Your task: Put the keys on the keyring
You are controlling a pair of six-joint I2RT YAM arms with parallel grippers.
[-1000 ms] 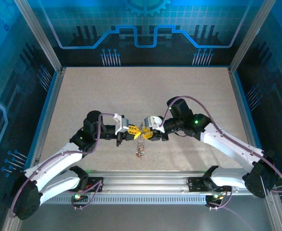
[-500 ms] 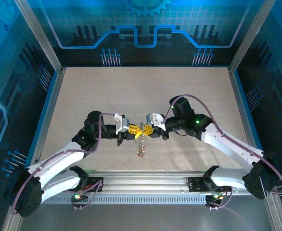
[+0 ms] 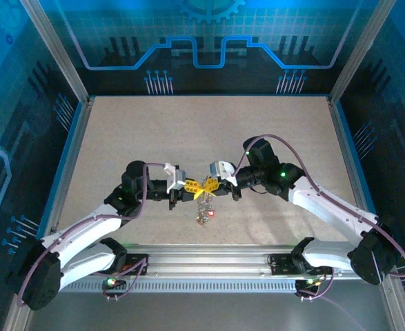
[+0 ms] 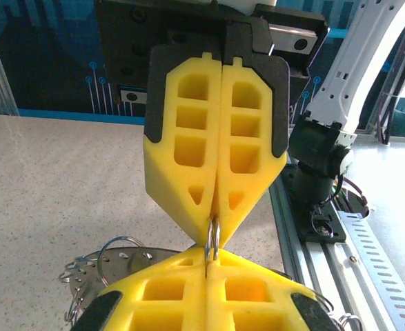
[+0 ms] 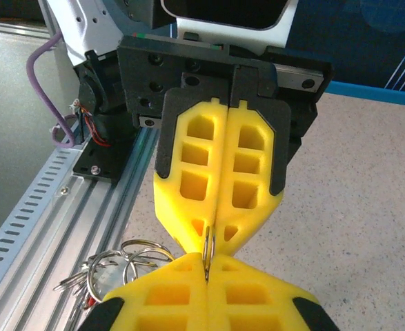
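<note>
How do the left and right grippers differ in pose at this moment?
The left gripper reaches in from the left, roughly level in the top view. The right gripper comes from the right, angled slightly down toward it. Shared: both are shut, tip to tip, pinching the same keyring, whose fringe hangs below.

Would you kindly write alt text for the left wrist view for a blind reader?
Two yellow pincers meet tip to tip, both shut on one thin metal ring: the left pincer from below, the right pincer from above. More rings and silvery pieces cluster at lower left.
</note>
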